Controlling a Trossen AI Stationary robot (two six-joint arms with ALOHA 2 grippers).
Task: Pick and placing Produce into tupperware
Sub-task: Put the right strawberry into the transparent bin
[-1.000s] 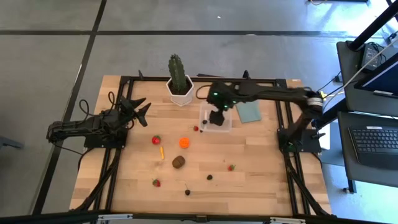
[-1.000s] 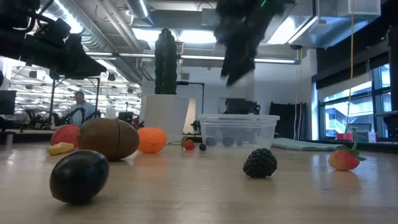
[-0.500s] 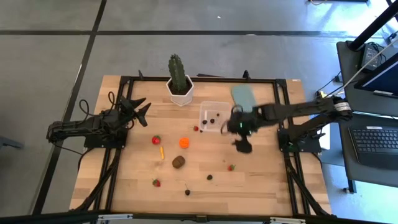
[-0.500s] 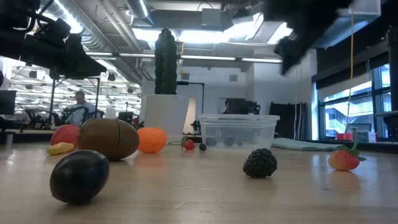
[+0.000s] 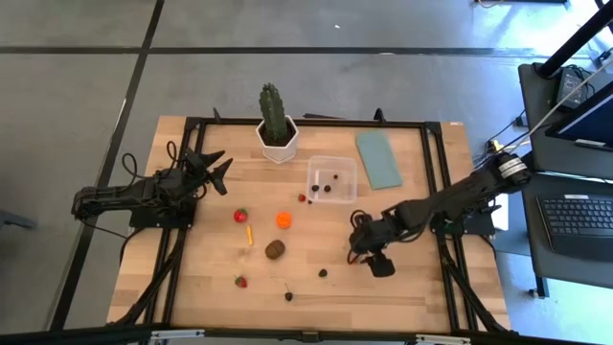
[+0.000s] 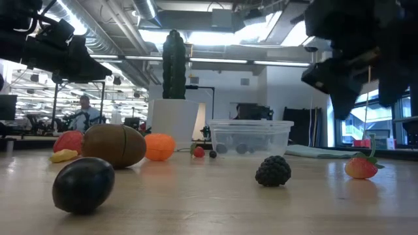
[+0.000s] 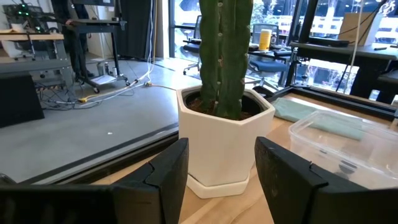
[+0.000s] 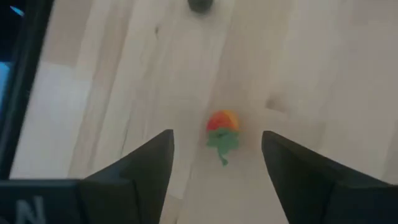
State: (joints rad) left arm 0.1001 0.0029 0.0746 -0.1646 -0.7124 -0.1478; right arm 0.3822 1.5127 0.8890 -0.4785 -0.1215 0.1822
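My right gripper (image 5: 364, 251) hangs open above a small red strawberry (image 8: 222, 124) that lies on the wood in the table's near right part; its fingers stand either side of the berry without touching it. That strawberry (image 6: 360, 166) also shows in the low view. The clear tupperware (image 5: 331, 179) stands on the table with dark berries inside. Other produce lies loose: two strawberries (image 5: 240, 216), an orange ball (image 5: 283, 219), a brown oval (image 5: 275, 250), a yellow stick (image 5: 250, 234) and dark berries (image 5: 323, 272). My left gripper (image 5: 218, 168) waits open at the table's left, facing the cactus pot.
The tall cactus in its white hexagonal pot (image 5: 275, 134) stands at the far edge, left of the tupperware. A flat blue-grey cloth (image 5: 379, 158) lies to the tupperware's right. A black frame rail (image 5: 445, 240) runs along the table's right side.
My right gripper has swung from above the tupperware toward the table's near right part and has come down over the strawberry there. With the gripper gone from above it, the tupperware and the dark berries in it have come into view.
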